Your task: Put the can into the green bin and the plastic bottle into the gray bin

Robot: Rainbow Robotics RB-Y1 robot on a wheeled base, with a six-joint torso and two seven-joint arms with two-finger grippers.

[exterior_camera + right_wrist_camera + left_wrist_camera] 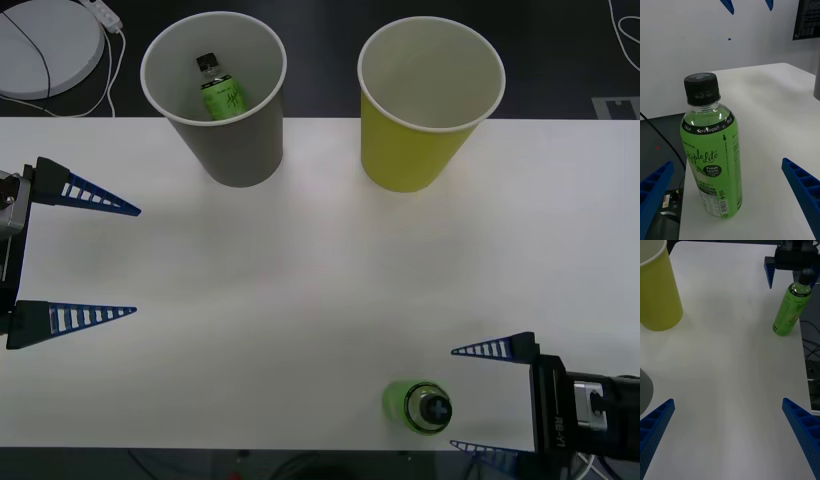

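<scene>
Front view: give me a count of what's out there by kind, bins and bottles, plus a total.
Bins: 2, the gray bin and the green bin.
Bottles: 2, one inside the gray bin, one standing on the table near the right pincer.
Total: 4.

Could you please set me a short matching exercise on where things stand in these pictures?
Things:
1. gray bin
2. green bin
3. standing bottle
4. left claw

States:
A. upright near the table's front edge, by the open right claw
B. open above bare table
C. holds a green-labelled bottle
D. nothing visible inside

Pairs: 1-C, 2-D, 3-A, 4-B
</scene>
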